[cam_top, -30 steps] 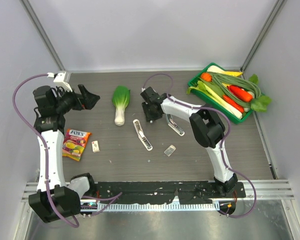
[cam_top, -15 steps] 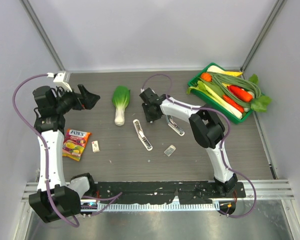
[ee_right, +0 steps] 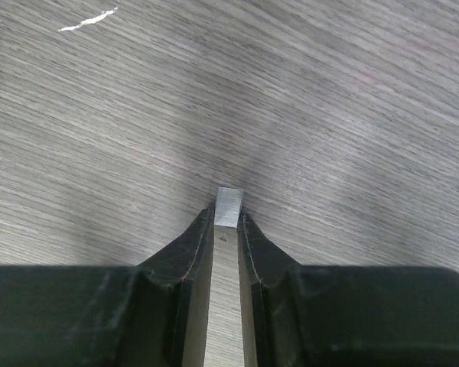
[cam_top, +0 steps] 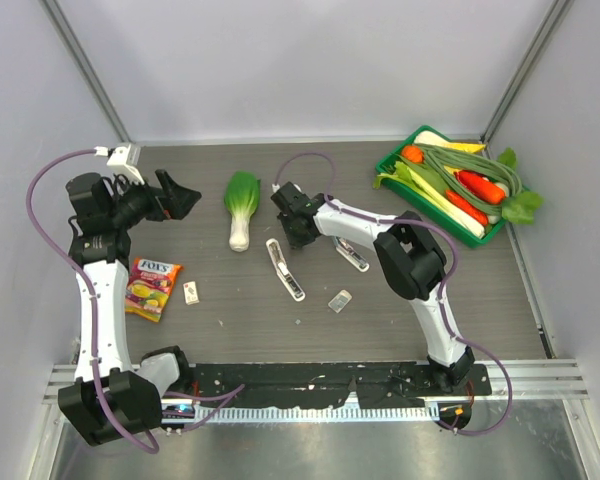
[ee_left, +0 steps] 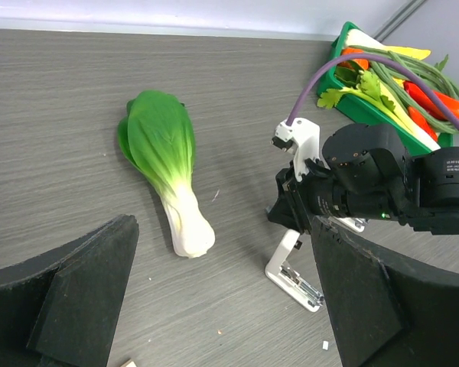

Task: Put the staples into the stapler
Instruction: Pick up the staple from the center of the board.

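Right claw point(ee_right: 228, 218) nearly closed, pinching a thin pale-grey strip point(ee_right: 229, 205) that pokes just past the fingertips. Probably a staple strip, but can't rule out an edge of the stapler itself. From the top the right claw point(cam_top: 293, 226) sits at the far end of the stapler point(cam_top: 285, 268). In the left wrist view the stapler point(ee_left: 292, 277) lies just below it with the metal channel exposed, so it looks open, white end tilted up toward the claw.

Left claw point(cam_top: 177, 195) fully spread, holding nothing, up over the far-left table, facing the bok choy point(cam_top: 241, 205).

Box point(cam_top: 191, 292) lies flat at near left, just beside the candy bag point(cam_top: 152, 287), well apart from the stapler and both claws. Can't tell if it is open.

A second bar-like item point(cam_top: 352, 255) lies under the right arm, with a small silvery piece point(cam_top: 340, 300) nearer. Veg tray point(cam_top: 388, 165) sits far right, not involved.

Progress, judged: stapler seems opened, nothing visibly seated in the channel. Left to do: get the strip lined up and dropped into the channel, then close the stapler. Roughly mid-task, loading step not done
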You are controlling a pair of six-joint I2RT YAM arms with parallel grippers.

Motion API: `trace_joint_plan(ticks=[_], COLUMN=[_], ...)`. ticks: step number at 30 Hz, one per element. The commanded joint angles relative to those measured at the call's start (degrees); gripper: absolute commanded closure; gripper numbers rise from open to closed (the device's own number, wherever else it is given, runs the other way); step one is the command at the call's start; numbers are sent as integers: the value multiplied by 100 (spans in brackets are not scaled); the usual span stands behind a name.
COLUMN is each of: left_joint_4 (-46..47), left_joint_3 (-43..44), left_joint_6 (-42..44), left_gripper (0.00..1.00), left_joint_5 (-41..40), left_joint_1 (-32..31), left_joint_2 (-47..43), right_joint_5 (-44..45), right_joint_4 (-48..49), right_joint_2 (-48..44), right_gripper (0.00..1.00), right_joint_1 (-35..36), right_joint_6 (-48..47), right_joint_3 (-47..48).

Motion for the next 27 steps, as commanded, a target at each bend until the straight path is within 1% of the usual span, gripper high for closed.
trace_joint_plan(ticks=[1, 5, 6, 9, 12, 13, 14, 16, 17, 19, 20, 21, 22, 23, 24, 25, 26, 27], left_joint_4=[336, 415, 450, 634, 880, 968, 1143, 1258, 1372, 1399, 1391, 1391, 1312, 1198, 1032, 360, -108, -686], left_joint_3=[-39, -66, -74, -101, -145, -180, -189, -180, -171, -145, -136, -101, 4, 83, 319, 512, 732, 1195], left_joint_6=[-87, -87, -104, -140, -157, -149, -114, 132, 342, 1201, 1544, 2122, 2432, 2775, 3579, 4004, 4548, 5807], left_gripper=[0, 0, 0, 0, 0, 0, 0, 0, 0, 0, 0, 0, 0, 0, 0, 0, 0, 0], left_joint_5=[182, 331, 471, 691, 1025, 1243, 1350, 1552, 1893, 2141, 2386, 2510, 2659, 2974, 3055, 3117, 3152, 3162], left_joint_1=[38, 47, 38, 29, 3, -23, -50, -216, -295, -671, -804, -910, -1120, -1227, -1349, -1525, -1779, -1929], left_joint_2=[-33, -33, -24, -15, 20, 37, 55, 81, 125, 143, 204, 257, 327, 458, 555, 678, 966, 1100], right_joint_5=[157, -132, -194, -607, -1160, -1544, -1704, -2073, -2484, -2995, -3572, -3865, -4181, -4715, -4886, -5062, -5272, -5431], right_joint_4=[-146, -120, -102, -15, 73, 91, 117, 74, 47, -32, -101, -250, -304, -478, -576, -646, -752, -753], right_joint_2=[-282, -457, -527, -861, -1256, -1371, -1537, -1705, -1854, -1995, -2048, -2162, -2232, -2285, -2434, -2513, -2610, -2828], right_gripper=[79, 80, 80, 80, 80, 80, 80, 80, 80, 80, 80, 80, 80, 80, 80, 80, 80, 81], right_joint_1=[-19, -116, -151, -317, -458, -494, -520, -608, -643, -792, -871, -950, -1099, -1144, -1179, -1188, -1180, -1188], right_joint_6=[-78, -165, -183, -271, -447, -499, -604, -666, -736, -815, -851, -895, -947, -1017, -1201, -1316, -1456, -1571], right_joint_3=[118, 188, 197, 136, 92, 74, 66, 57, 31, 22, 39, 39, 22, -13, -31, -144, -215, -303])
